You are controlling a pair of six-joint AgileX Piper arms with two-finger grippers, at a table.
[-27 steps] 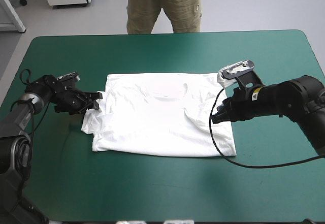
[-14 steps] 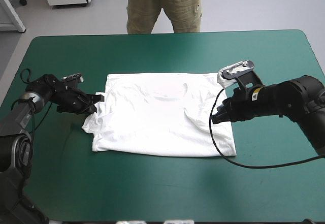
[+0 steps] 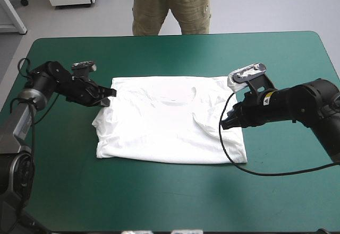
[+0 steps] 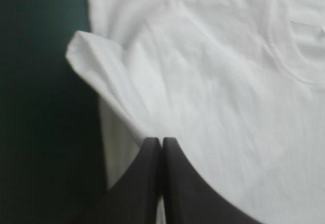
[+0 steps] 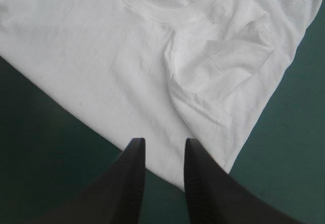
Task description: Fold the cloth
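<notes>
Now the white T-shirt lies flat at the middle of the table, one sleeve folded in. The left gripper is pinched tight on the other sleeve, while the right gripper hovers part-open at the right hem. The body folds seem left to do.

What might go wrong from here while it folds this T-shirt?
1. The left jaws pinch only a thin fold of the T-shirt at its left sleeve; it may slip out when pulled.
2. The right jaws stand open at the right edge, holding nothing, so a one-sided pull might drag the shirt over the teal-green cover.
3. Creases at the right sleeve may get folded in.
</notes>
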